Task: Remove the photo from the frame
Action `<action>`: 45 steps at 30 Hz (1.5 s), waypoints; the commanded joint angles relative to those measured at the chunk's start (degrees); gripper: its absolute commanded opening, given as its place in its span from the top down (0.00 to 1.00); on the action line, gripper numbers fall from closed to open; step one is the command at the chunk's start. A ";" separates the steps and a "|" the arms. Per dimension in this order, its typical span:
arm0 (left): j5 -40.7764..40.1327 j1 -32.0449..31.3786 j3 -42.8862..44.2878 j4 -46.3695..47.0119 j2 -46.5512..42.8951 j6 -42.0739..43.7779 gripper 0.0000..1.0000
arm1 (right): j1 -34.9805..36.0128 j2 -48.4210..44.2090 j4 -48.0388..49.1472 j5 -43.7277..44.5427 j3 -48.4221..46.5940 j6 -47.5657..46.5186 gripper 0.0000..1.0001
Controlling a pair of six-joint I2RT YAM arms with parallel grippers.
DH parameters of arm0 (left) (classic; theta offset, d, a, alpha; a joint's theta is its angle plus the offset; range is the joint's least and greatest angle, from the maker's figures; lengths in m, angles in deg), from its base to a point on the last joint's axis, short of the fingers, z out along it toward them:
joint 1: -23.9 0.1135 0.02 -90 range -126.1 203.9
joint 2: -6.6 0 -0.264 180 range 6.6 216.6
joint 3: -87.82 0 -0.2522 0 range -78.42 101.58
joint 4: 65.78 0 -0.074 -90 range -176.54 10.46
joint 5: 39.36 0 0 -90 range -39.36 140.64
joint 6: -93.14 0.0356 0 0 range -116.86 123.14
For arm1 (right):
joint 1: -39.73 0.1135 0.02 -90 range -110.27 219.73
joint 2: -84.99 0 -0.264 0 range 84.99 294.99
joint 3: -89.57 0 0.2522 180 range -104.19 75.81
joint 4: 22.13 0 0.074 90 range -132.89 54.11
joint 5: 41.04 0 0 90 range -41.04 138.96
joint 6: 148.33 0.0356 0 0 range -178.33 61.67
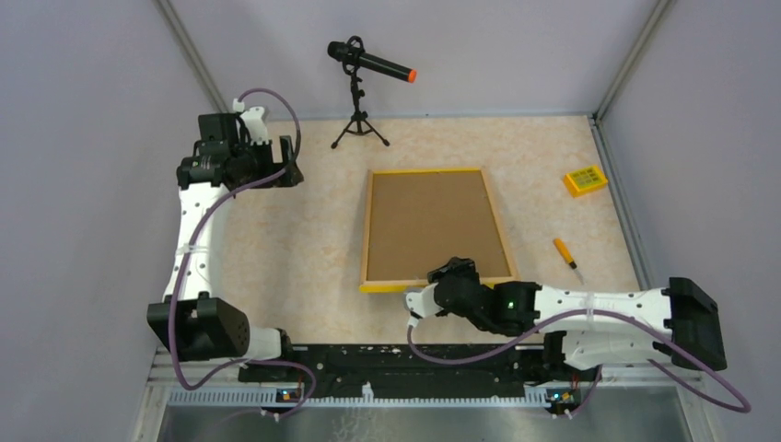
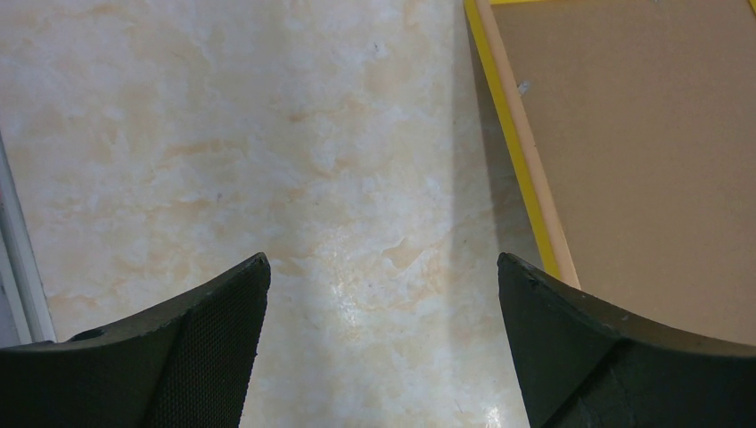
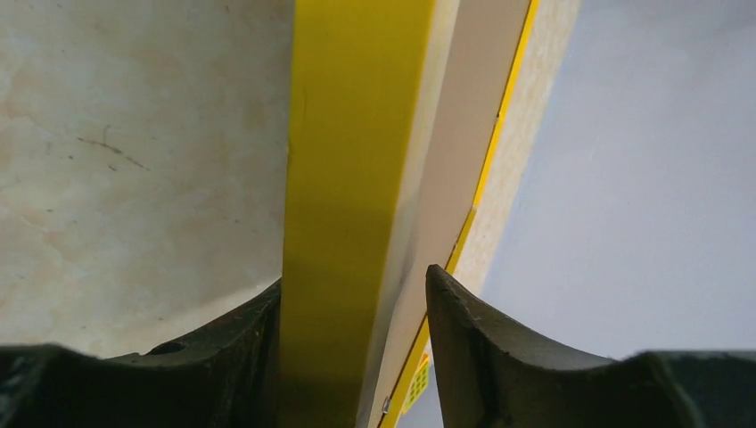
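Note:
The frame (image 1: 433, 226) lies face down in the middle of the table with its near edge raised, its brown fibreboard back up and its yellow border showing round the edge. The photo is hidden under that back. My right gripper (image 1: 449, 272) is at the frame's near edge. In the right wrist view the fingers (image 3: 355, 278) straddle the yellow edge (image 3: 348, 178), one on the table side and one over the back, partly open. My left gripper (image 1: 290, 170) is open and empty above bare table at the far left (image 2: 383, 259), with the frame's left edge (image 2: 526, 169) just to its right.
A microphone on a small tripod (image 1: 364, 83) stands at the back, left of the frame. A small yellow block (image 1: 585, 180) lies at the far right, and an orange-handled tool (image 1: 566, 255) right of the frame. Walls close in the table on three sides.

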 commanded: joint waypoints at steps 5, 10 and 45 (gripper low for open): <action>1.60 0.36 -5.60 4.35 -5.06 0.37 0.01 | 0.94 3.62 5.08 -5.33 -0.47 3.28 0.39; 1.07 0.29 -7.39 4.70 -6.99 2.12 0.01 | 2.00 5.57 4.94 -7.81 -1.03 4.25 0.21; 27.04 0.06 -8.24 -5.15 -6.80 20.59 0.01 | -44.50 12.85 -31.74 -50.14 -35.79 20.17 0.01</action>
